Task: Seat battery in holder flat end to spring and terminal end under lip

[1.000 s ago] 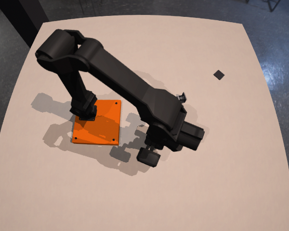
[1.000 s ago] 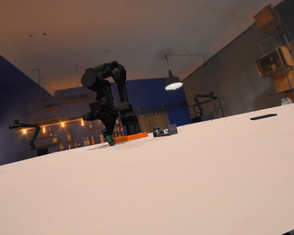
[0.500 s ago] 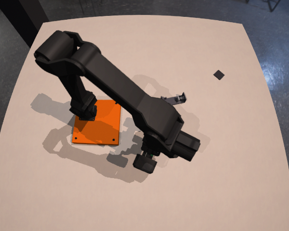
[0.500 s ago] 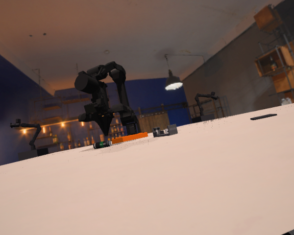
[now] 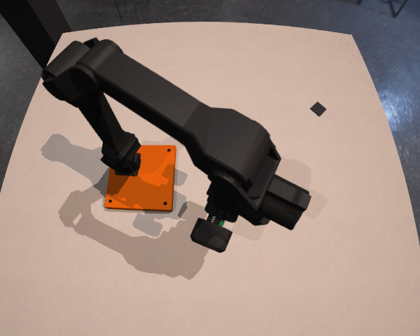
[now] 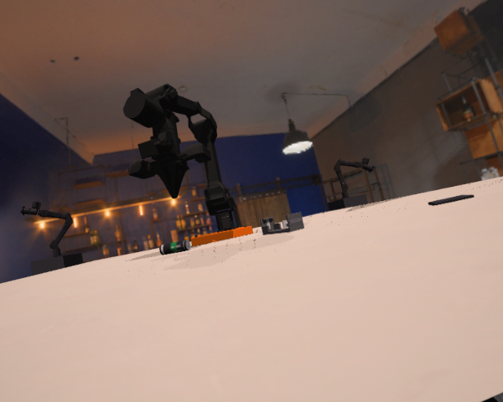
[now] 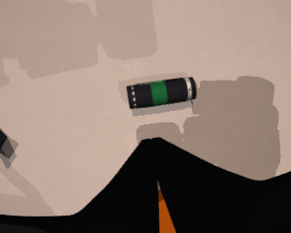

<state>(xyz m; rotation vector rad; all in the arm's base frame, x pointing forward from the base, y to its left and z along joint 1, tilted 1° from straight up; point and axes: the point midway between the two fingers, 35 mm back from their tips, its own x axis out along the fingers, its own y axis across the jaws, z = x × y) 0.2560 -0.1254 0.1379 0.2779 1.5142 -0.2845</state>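
Item one: my end effector [image 6: 173, 190], fingers pressed together on nothing, hanging point-down above the tabletop [image 6: 286, 311].

Item two: battery [image 7: 161, 92], black with a green band, lying on its side on the pale pink tabletop below the fingertips, apart from them.

Item three: holder [image 6: 282, 224], dark grey, well apart from the battery, beyond the orange base plate [image 5: 159, 169].

Item four: small flat black square [image 5: 318, 108] near the far edge.

Item five: room, as I see it: blue walls, hanging lamp [image 6: 296, 142], shelving [image 6: 490, 78], grey floor [image 5: 402, 43].
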